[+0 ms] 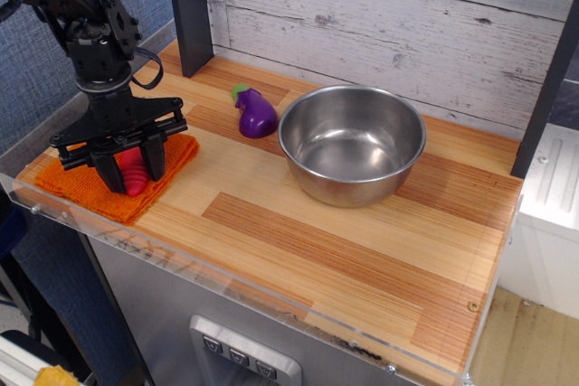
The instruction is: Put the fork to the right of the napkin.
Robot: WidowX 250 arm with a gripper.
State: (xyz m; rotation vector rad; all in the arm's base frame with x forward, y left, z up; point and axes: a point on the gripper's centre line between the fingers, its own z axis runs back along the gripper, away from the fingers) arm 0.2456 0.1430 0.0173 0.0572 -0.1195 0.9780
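While on napkin, fork between hand fingers.

The wooden counter is showing light and darker striped planks, with a clear plastic strip running along its front edge. Three things are lying directly on it. The orange napkin is sitting at the front left corner, close to the edge. The purple toy eggplant is lying further back, near the middle. The steel bowl is standing upright just to the right of the eggplant, not touching it.
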